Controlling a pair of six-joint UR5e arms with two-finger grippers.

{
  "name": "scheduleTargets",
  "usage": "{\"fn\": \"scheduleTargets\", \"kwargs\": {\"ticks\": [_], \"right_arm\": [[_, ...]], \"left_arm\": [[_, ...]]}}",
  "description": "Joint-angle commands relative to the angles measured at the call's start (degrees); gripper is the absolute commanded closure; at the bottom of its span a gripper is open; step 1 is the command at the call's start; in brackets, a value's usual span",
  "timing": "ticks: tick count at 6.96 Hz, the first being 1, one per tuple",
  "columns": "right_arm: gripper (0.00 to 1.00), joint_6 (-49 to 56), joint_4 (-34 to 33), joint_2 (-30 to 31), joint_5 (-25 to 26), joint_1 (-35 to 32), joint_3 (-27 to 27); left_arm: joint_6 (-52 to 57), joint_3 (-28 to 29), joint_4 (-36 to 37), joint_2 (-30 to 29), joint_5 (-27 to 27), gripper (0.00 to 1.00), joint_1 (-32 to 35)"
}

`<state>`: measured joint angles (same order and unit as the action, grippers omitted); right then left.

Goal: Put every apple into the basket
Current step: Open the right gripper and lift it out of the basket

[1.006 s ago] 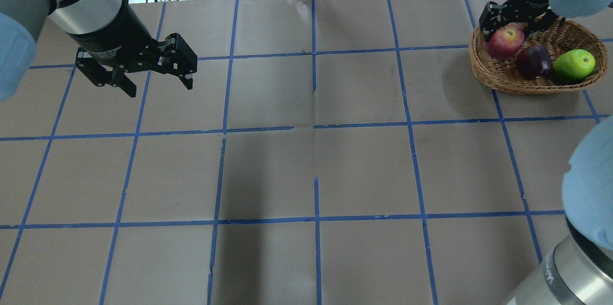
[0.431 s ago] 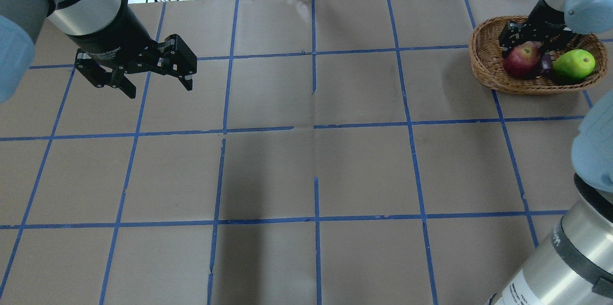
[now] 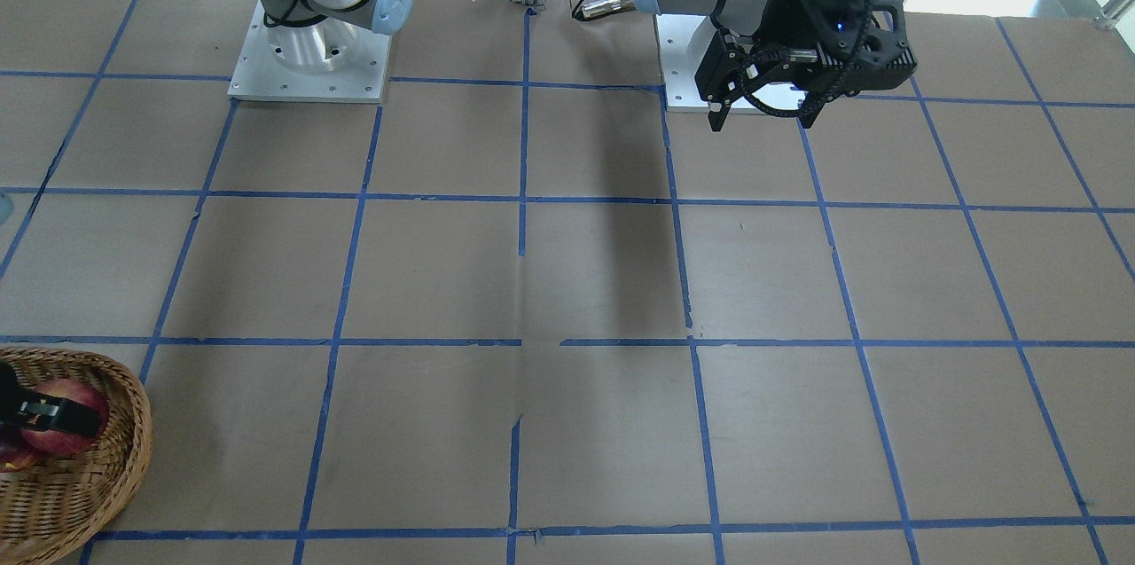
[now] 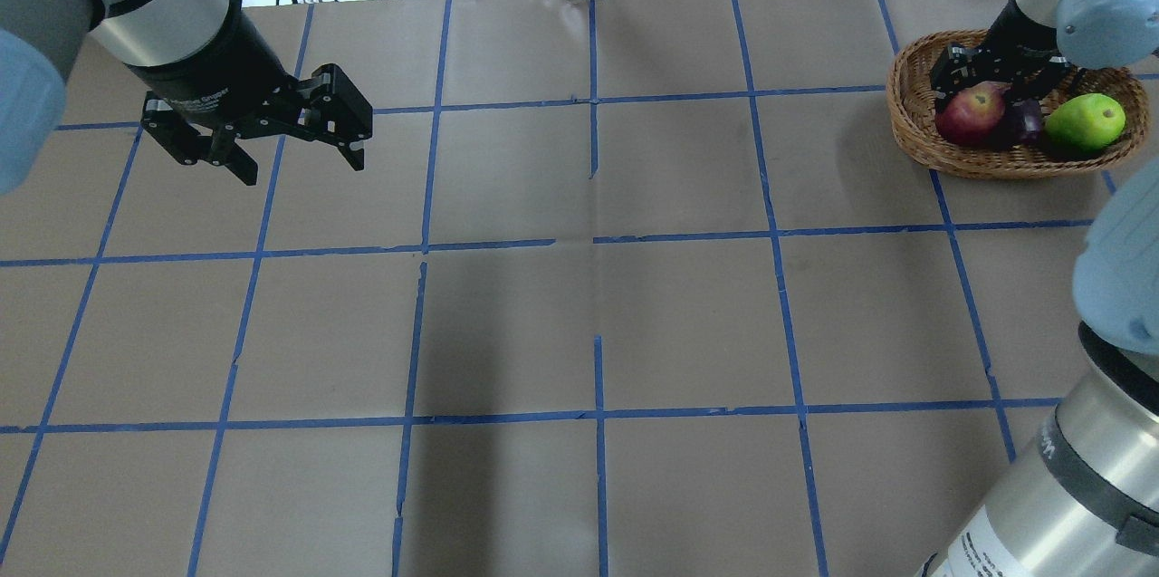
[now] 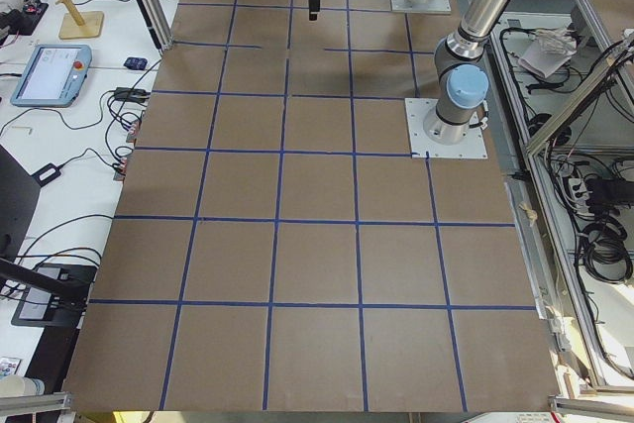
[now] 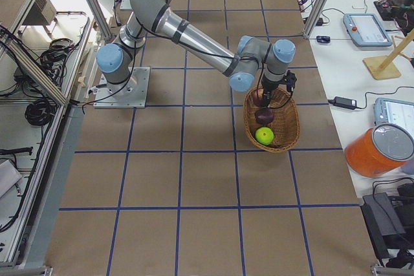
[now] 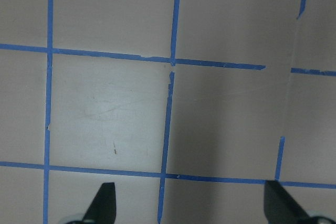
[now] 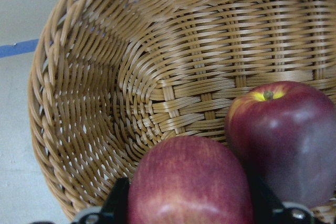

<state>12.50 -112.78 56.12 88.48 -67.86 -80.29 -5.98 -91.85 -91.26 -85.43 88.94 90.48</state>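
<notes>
Overhead exterior: left gripper at 10 o'clock, spread wide, empty, unmoved. At 2 o'clock, right gripper has lowered the red apple into the wicker basket, touching the maroon apple, with the green apple beyond. It is still clamped on the red one, so probably only the release remains.

Basket holds 3 in a row: green apple, maroon apple, red apple under R arm.

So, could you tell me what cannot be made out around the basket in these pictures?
- Maroon apple: overhead, mostly behind the red apple and right gripper.
- Green apple: outside the front-facing view's left edge.
- Basket: left view, too small, cropped at top.
</notes>
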Motion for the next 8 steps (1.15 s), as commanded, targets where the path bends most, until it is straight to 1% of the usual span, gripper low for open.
{"fn": "scheduleTargets", "kwargs": {"ticks": [1, 2, 3, 4, 6, 7, 8], "right_arm": [[0.0, 0.2, -0.2, 0.0, -0.7, 0.1, 0.2], [0.0, 0.1, 0.4, 0.6, -0.8, 0.1, 0.2], [0.0, 0.1, 1.9, 3.7, -0.6, 0.0, 0.1], [0.0, 0.1, 7.8, 7.9, -0.6, 0.0, 0.1], [0.0, 0.0, 21.0, 19.5, 0.0, -0.3, -0.8], [0.0, -0.8, 29.7, 26.3, -0.8, -1.3, -0.8], [0.0, -0.8, 33.4, 33.1, -0.2, -3.8, -1.3]], "left_arm": [[0.0, 0.0, 0.0, 0.0, 0.0, 0.0, 0.0], [0.0, 0.0, 0.0, 0.0, 0.0, 0.0, 0.0], [0.0, 0.0, 0.0, 0.0, 0.0, 0.0, 0.0], [0.0, -0.1, 0.0, 0.0, 0.0, 0.0, 0.0], [0.0, 0.0, 0.0, 0.0, 0.0, 0.0, -0.1], [0.0, 0.0, 0.0, 0.0, 0.0, 0.0, -0.1], [0.0, 0.0, 0.0, 0.0, 0.0, 0.0, -0.1]]}}
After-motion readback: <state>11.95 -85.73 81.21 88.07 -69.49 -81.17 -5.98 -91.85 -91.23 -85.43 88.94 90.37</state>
